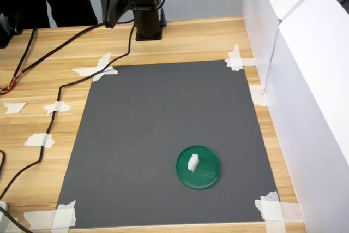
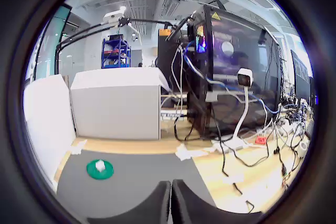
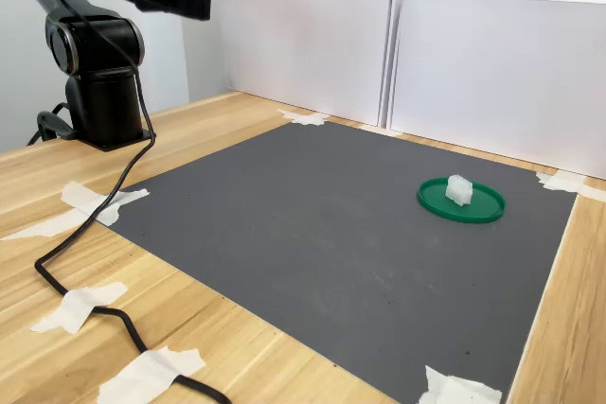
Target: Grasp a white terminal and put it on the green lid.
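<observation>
The white terminal [image 1: 193,162] is sitting on the green lid [image 1: 207,175], a little off the disc's centre toward the first exterior view's left, and it is showing the same way in the second exterior view, where the terminal [image 3: 459,190] is standing on the lid [image 3: 483,206] near its middle. The lid is lying flat on a dark grey mat [image 1: 152,135], in the part of the mat nearest the first exterior view's lower right. White tape pieces [image 1: 235,58] are holding the mat's corners to a wooden table [image 1: 49,69]. White panels [image 3: 492,73] are standing along the table's edge just beyond the mat, on the first exterior view's right. A black cable [image 3: 90,234] is trailing across the wood beside the mat. The gripper [image 1: 107,9] is hanging high above the table at the far end, folded back over the arm's base [image 1: 148,23], well apart from the lid and terminal. In the wrist view the two dark fingers [image 2: 155,205] are lying side by side with only a thin slit between them, gripping nothing, while the lid [image 2: 106,172] with the terminal [image 2: 100,166] is showing far off on the mat.
</observation>
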